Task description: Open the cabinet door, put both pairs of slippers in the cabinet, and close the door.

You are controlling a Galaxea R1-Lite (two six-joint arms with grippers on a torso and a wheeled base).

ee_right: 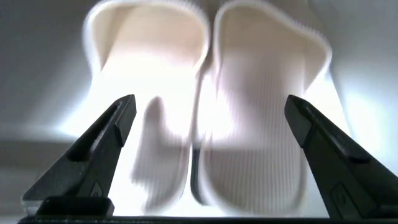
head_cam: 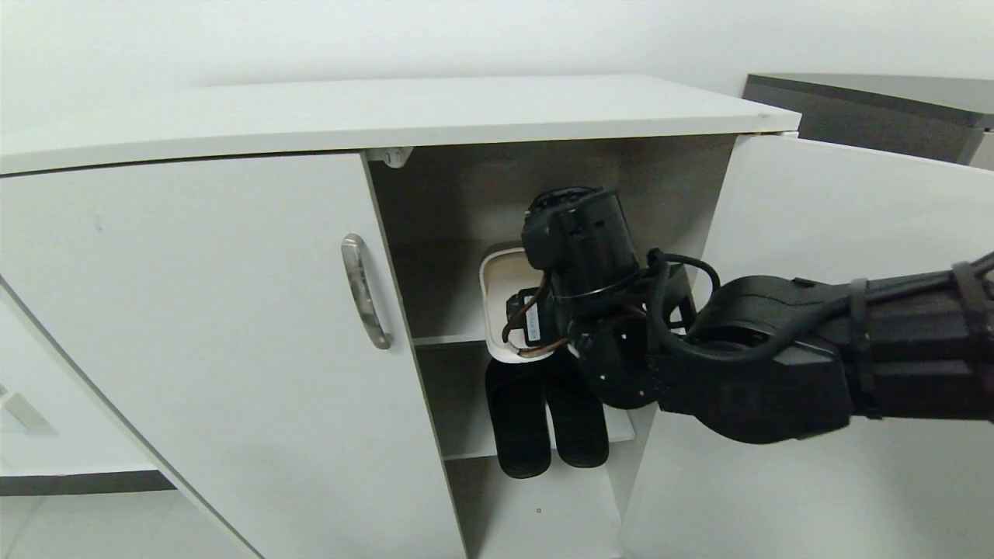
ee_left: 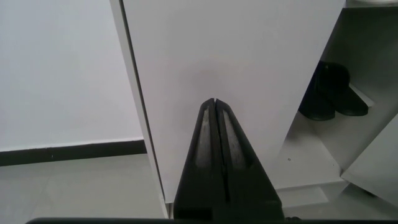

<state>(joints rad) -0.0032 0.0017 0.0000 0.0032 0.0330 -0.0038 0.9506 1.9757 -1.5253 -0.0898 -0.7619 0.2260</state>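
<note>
1. Inside the open right half of the white laminate cabinet (head_cam: 388, 116), a pair of white ribbed foam slippers (ee_right: 205, 124) lies side by side on the upper shelf (head_cam: 446, 339), with its near end at the shelf's front edge.
2. The right gripper (ee_right: 209, 102) is at the shelf opening, pointed at this pair. Its black fingers are spread wide, one to each side of the slippers, and they hold nothing.
3. At 6 o'clock of the white pair in the head view, a pair of black rubber slippers (head_cam: 543, 419) rests on the lower shelf (head_cam: 466, 454). The two are side by side, and their near ends stick out over the shelf's front edge.
4. At 3 o'clock of the opening, the white right door (head_cam: 815, 233) is swung open toward the robot.
5. At 9 o'clock of the opening, the white left door (head_cam: 194, 310) is closed. A curved brushed-metal handle (head_cam: 365, 291) runs upright near its inner edge.
6. The left gripper (ee_left: 214, 102) hangs in front of the closed left door. Its two black fingers are pressed together, with nothing between them. From its wrist camera the black slippers show at 2 o'clock.
</note>
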